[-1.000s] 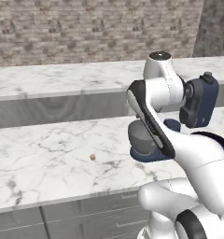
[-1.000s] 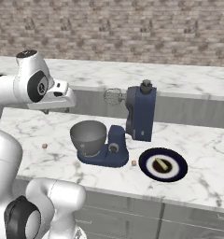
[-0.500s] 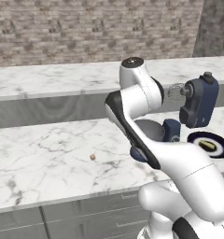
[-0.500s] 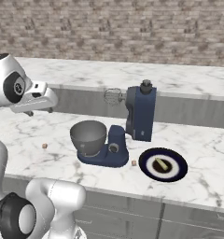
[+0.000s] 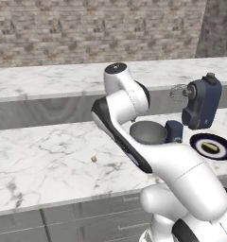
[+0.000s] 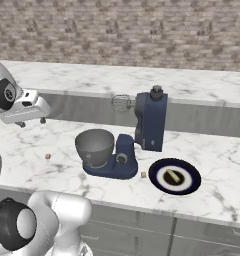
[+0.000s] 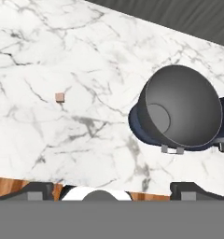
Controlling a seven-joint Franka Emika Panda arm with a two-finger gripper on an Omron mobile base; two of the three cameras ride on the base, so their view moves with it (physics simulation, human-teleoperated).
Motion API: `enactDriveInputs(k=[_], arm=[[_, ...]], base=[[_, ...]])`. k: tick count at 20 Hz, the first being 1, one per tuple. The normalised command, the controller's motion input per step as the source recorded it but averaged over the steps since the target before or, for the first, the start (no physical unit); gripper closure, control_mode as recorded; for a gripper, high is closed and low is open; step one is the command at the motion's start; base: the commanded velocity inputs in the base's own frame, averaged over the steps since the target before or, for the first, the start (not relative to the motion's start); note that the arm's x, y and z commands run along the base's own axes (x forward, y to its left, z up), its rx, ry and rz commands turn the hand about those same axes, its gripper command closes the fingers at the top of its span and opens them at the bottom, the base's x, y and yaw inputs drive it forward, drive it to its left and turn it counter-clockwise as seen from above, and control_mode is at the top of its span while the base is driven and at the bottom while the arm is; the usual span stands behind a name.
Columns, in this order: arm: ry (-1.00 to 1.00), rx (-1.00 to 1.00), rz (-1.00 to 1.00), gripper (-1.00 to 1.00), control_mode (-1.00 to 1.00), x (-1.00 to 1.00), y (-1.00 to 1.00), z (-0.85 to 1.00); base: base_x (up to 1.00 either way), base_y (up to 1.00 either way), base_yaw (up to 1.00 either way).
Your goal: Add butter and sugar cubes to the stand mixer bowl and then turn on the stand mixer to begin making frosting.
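Stand mixer bowl (image 6: 94,147) sat on the flat base of the navy stand mixer (image 6: 142,135), out on the marble worktop (image 6: 217,165), and from where I stood it looked empty: the hand view looked straight down into the grey metal and I saw nothing in it. The mixer's head was tilted up, its wire whisk (image 6: 120,104) hanging clear above and behind the bowl. One small tan sugar cube (image 6: 48,156) lay well to the left of the bowl on bare marble, and a second (image 6: 143,174) lay just to the right of the mixer's base, between it and a dark-blue-and-white plate (image 6: 189,187). On that plate rested a yellowish stick that I took for the butter (image 6: 174,175). The end effector (image 6: 32,120) hung above the worktop, left of the bowl and nearer the first cube, jaws spread about as wide as they went and holding nothing; in the hand view only the two dark finger tips (image 7: 34,191) showed at the bottom, far apart, with the cube and the bowl both below. As I judged it, nothing of the task had been finished: both cubes and the butter had yet to go into the bowl, and the mixer had yet to be switched on.
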Motion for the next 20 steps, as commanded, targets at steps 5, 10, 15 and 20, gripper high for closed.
enactDriveInputs(k=[5, 10, 15, 20], arm=[[0.10, 0.00, 0.00, -1.00, -1.00, 0.04, 0.38, -0.16], [0.08, 0.00, 0.00, -1.00, -1.00, 0.01, 0.21, -0.12], [0.11, 0.00, 0.00, -1.00, -1.00, 0.01, 0.26, -0.12], [0.16, 0.00, 0.00, -1.00, -1.00, 0.13, 0.35, -0.22]], base=[[0.00, 0.00, 0.00], [0.00, 0.00, 0.00], [0.00, 0.00, 0.00], [0.00, 0.00, 0.00]])
